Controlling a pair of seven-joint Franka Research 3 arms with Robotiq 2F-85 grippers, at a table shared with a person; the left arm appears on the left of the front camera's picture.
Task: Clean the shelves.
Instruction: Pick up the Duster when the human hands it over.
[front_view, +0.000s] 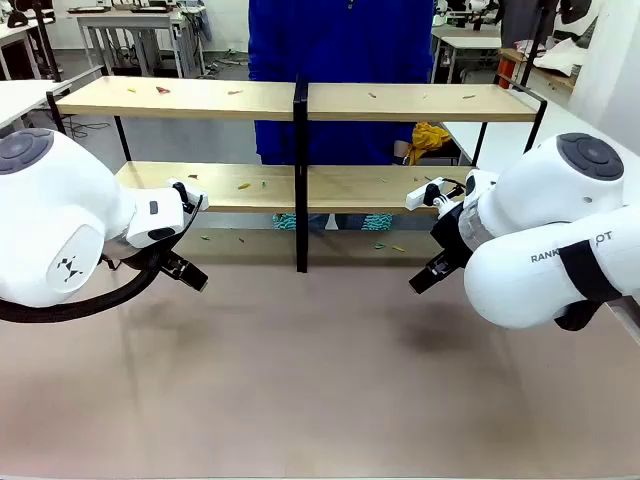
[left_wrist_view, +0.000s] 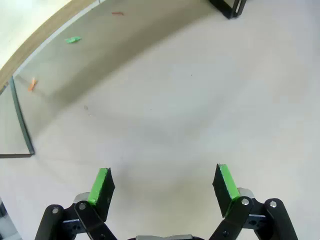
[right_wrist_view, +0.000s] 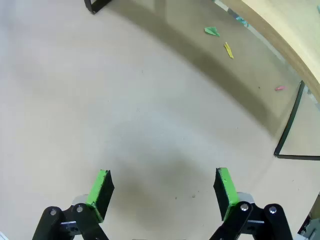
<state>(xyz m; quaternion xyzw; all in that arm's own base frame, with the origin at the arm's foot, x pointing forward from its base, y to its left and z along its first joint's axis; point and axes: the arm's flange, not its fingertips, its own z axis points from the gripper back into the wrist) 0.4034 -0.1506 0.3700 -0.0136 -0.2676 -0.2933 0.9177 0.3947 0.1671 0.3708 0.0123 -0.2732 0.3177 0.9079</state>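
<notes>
L jaws are gaping fully, w/ nothing btwn the green pads (left_wrist_view: 102, 186), and pointing down at bare bench. R jaws are gaping just as wide, pads (right_wrist_view: 226, 192) gripping nothing, also over bare bench. The beige-brown bench (front_view: 320, 390) is spreading across the foreground & carrying everything. The shelves (front_view: 200, 98) are standing across its far part, btwn the arms and a person in blue (front_view: 340, 50), who is standing behind the middle. They are showing two long light-wood boards in a thin black frame, w/ the central post (front_view: 300, 170) coming down to the bench. L arm (front_view: 50, 220) is reaching in low from the left and R arm (front_view: 550, 240) from the right, one each side of the post, jaws well apart from each other & not touching the rack. A yellow cloth (front_view: 430, 138) is showing behind the rack's right half. Small scraps are lying about: a red bit (front_view: 162, 90) w/ a few others on the top board, and a yellowish bit (front_view: 243, 185) on the lower board. More are lying on the bench under the rack: a green scrap (left_wrist_view: 73, 40) & an orange scrap (left_wrist_view: 32, 84) in L wrist view, and a green bit (right_wrist_view: 212, 31), a yellow bit (right_wrist_view: 228, 50) & a pink bit (right_wrist_view: 280, 88) in R wrist view.
</notes>
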